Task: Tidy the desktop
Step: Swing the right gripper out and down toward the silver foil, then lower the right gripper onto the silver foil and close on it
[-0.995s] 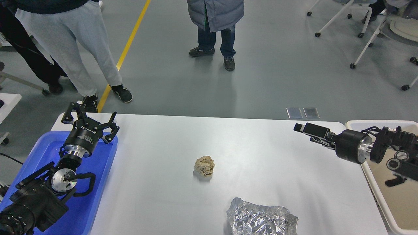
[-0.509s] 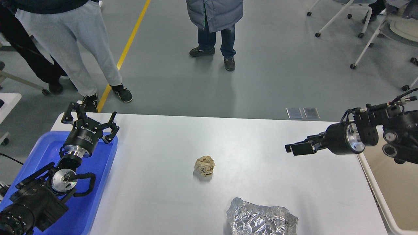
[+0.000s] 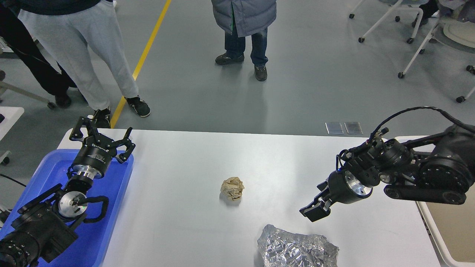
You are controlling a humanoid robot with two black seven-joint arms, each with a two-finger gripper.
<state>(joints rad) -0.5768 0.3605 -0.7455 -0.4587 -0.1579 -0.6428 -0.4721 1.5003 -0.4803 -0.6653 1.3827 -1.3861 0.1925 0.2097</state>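
The white desktop [image 3: 178,163] holds a crumpled brown paper ball [image 3: 232,188] near its middle and a crumpled sheet of silver foil [image 3: 297,248] at the front edge. My left gripper [image 3: 102,136] is open and empty, held over the far end of the blue tray [image 3: 111,200] at the table's left. My right gripper [image 3: 312,212] points down and left, above the desktop just up and right of the foil and well right of the paper ball. Its dark fingers cannot be told apart.
A beige-white bin [image 3: 445,237] stands at the table's right edge, partly behind my right arm. Three people [image 3: 245,22] stand on the grey floor beyond the far edge. Wheeled chairs [image 3: 419,40] stand at the back right.
My right arm has swung from over the bin leftward and down toward the foil, its gripper tilting downward. The left arm, paper ball and foil have not moved.
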